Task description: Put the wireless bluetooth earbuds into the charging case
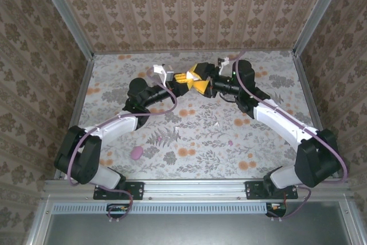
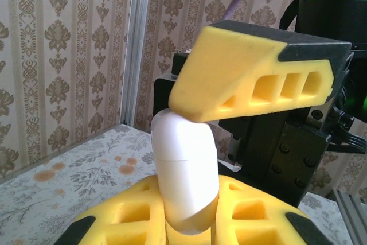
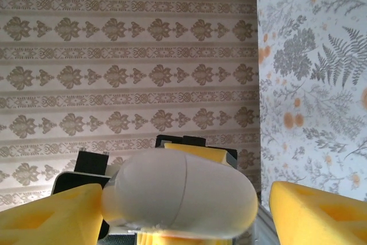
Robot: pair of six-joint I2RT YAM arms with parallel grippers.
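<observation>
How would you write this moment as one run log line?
left gripper: shut on charging case | right gripper: open, touching it | pink earbud: loose on table

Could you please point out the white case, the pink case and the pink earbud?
white case (image 2: 186,167): left wrist view, shell middle
pink case (image 1: 136,152): top external view, its top
pink earbud (image 1: 230,142): top external view, its body

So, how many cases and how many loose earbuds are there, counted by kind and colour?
White case: 1
Pink case: 1
Pink earbud: 1
White earbud: 1 (tiny, so probably an earbud)
Total: 4
</observation>
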